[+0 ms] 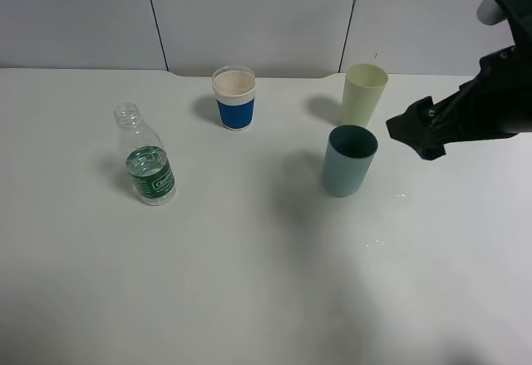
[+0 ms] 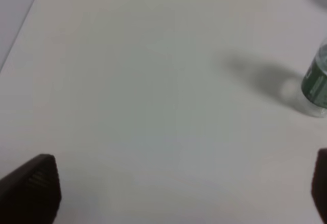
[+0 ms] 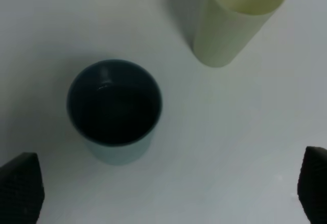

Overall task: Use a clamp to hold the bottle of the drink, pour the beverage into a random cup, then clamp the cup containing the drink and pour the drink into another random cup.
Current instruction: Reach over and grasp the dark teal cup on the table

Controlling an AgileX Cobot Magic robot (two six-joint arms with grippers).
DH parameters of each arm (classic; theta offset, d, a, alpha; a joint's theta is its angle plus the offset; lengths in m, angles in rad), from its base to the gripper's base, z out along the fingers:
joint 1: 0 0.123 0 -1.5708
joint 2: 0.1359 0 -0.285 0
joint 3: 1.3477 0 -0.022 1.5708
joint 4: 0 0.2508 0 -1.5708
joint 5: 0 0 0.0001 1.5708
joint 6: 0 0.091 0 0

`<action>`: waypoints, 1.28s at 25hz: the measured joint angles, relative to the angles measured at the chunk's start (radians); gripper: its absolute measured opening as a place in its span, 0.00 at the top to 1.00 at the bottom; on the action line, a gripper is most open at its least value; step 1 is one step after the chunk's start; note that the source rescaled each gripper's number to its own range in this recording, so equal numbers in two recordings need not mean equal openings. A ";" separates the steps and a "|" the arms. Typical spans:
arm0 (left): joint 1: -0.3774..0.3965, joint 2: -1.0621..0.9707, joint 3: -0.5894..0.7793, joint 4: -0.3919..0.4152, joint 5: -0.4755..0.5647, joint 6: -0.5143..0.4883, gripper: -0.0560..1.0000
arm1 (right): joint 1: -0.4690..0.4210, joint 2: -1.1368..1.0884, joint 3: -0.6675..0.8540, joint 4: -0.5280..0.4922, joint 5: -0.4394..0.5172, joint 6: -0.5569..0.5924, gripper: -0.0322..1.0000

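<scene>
Bottle (image 1: 146, 159) upright at frame left on the surface (image 1: 249, 282), teal cup (image 1: 348, 160) right of centre, pale yellow cup (image 1: 363, 93) just above it, left fingers (image 2: 30, 188) and right fingers (image 3: 19, 188) both wide, holding nothing

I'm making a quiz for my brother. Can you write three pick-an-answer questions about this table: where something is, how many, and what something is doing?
1. Where does the bottle stand?
A) left of all the cups
B) between two cups
C) inside a cup

2. How many cups are on the table?
A) one
B) three
C) five

3. What are the right arm's fingers doing?
A) squeezing the bottle
B) lifting a cup
C) spread wide, holding nothing

Answers:
1 A: in the high view it stands alone, left of every cup.
2 B: the blue-banded cup, the pale yellow cup and the teal cup.
3 C: the right wrist view shows them far apart with nothing gripped.
</scene>
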 joint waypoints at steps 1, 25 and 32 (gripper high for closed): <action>0.000 0.000 0.000 0.000 0.000 0.000 0.00 | 0.013 0.013 0.000 -0.002 0.000 0.023 0.00; 0.000 0.000 0.000 0.000 0.000 0.000 0.00 | 0.025 0.424 0.000 -0.177 -0.046 0.332 0.00; 0.000 0.000 0.000 0.000 0.000 0.000 0.00 | 0.025 0.437 0.076 -0.300 -0.234 0.412 0.00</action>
